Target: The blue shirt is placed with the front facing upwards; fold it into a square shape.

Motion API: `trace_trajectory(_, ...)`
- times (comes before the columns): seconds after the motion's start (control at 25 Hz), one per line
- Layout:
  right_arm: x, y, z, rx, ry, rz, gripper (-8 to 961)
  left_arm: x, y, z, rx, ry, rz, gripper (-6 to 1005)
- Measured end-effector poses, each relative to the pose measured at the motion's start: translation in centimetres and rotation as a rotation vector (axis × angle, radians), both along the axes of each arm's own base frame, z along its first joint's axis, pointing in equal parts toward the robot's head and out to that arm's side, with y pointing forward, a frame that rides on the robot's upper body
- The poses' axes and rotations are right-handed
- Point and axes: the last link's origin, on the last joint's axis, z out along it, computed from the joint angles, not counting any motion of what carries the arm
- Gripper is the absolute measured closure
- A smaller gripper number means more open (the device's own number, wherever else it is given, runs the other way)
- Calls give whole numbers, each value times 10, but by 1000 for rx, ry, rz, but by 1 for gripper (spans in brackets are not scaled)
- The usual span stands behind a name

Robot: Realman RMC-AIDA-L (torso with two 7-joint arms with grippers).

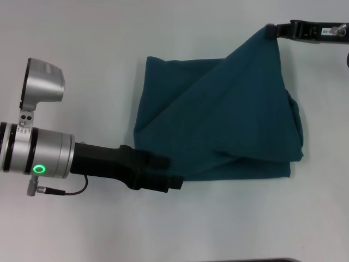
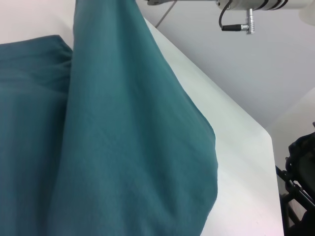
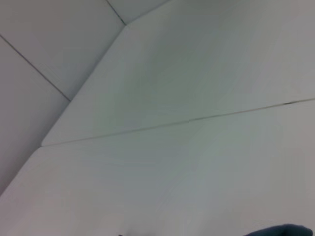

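Our right pincer [image 1: 271,31] pinches a corner of the partly folded shirt [image 1: 218,120] near the table's [image 1: 82,229] far right edge; our left pincer [image 1: 173,172] is open above its near edge. Final fold remains.

blue shirt [image 1: 218,114]: matt soft cloth | table [image 1: 82,33]: smooth, matt white

Left arm: silver metal cylindrical wrist [image 1: 41,153] with black rings, glowing green ring light, thin black cable and plug beneath.
Left gripper [image 1: 169,173]: matte black, blocky.
Right gripper [image 1: 272,31]: black, white label behind.
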Motion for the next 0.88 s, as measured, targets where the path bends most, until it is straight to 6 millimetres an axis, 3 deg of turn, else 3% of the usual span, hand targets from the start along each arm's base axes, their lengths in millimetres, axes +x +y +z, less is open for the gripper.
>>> trace_trajectory(0.44,11,-5,-1,18,1,-34,816,1,-1,-1,-10,7,-4,230)
trace_trajectory(0.64,15,-16,-3,-16,19,-39,605,0,-1,-1,-9,7,-3,230)
trace_trajectory(0.88,20,-50,-1,-144,96,4,468,0,-1,-1,-9,7,0,231)
